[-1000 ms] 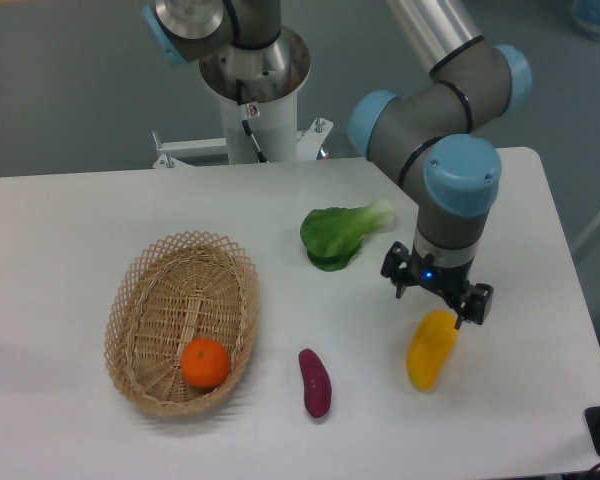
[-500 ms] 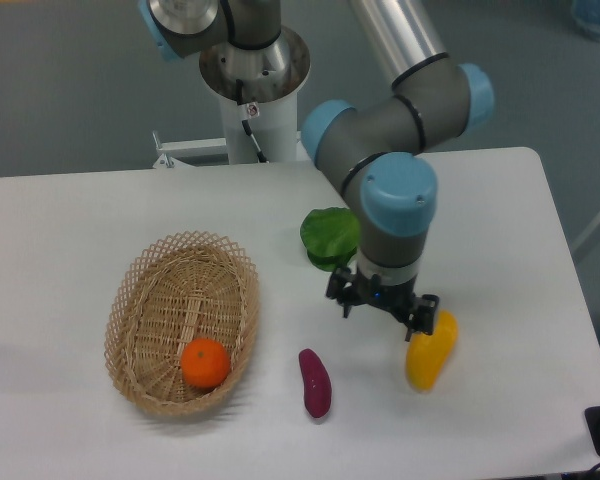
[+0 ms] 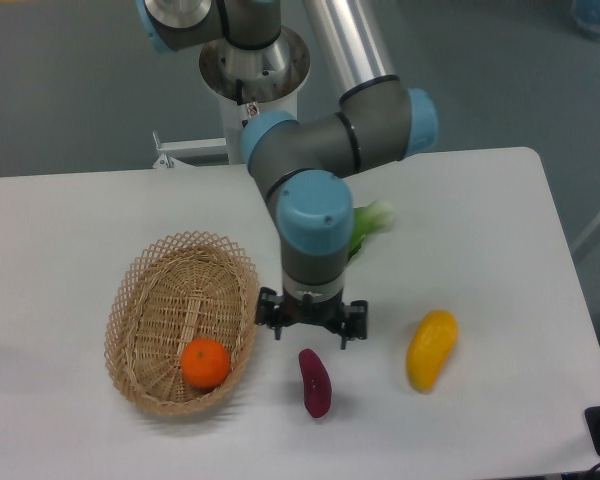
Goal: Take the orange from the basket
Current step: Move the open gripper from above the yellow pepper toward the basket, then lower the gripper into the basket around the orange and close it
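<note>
The small round orange (image 3: 205,362) lies in the near end of the oval wicker basket (image 3: 150,290) at the left of the table. My gripper (image 3: 311,328) hangs just right of the basket's rim, above the table and a little above a purple vegetable. It holds nothing, and its fingers point down and away from the camera, wide open. The orange is roughly a hand's width to the left of the gripper and slightly nearer.
A purple eggplant-like vegetable (image 3: 315,382) lies just below the gripper. A yellow-orange mango-shaped fruit (image 3: 431,349) rests to the right. Green bok choy (image 3: 370,222) is partly hidden behind the arm. The robot's base (image 3: 250,70) stands at the back.
The arm has swung left across the table, from above the yellow fruit to beside the basket's right rim. The orange and the other items have not moved.
</note>
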Controlling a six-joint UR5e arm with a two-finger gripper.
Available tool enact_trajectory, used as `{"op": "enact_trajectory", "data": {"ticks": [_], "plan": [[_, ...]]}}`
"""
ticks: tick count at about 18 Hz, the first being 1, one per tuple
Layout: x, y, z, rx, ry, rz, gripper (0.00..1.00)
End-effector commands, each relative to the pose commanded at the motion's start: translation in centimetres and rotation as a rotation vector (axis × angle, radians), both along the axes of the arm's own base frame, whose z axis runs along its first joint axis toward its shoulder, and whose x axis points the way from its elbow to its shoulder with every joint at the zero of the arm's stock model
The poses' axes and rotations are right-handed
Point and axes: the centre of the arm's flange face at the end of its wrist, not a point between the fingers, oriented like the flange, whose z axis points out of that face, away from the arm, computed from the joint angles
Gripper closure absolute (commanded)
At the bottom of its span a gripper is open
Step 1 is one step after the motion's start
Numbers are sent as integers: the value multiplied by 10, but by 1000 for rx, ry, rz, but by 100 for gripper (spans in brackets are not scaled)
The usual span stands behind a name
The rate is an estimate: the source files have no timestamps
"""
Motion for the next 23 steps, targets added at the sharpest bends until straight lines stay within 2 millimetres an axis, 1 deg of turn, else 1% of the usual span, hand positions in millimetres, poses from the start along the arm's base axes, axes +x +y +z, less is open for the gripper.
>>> {"op": "enact_trajectory", "data": {"ticks": [3, 5, 8, 12, 14, 17, 18, 19, 22, 23], "plan": [[24, 9, -9, 7, -43, 22, 0], [47, 14, -19, -9, -56, 27, 0], [67, 20, -28, -4, -47, 9, 0], [84, 25, -39, -16, -53, 34, 0], [87, 27, -45, -28, -52, 64, 0], [97, 35, -54, -30, -24, 102, 0], [98, 36, -59, -40, -9, 116, 0], [103, 40, -64, -44, 3, 122, 0], [108, 43, -69, -48, 0, 139, 0], [111, 45, -75, -55, 0, 155, 0]]}}
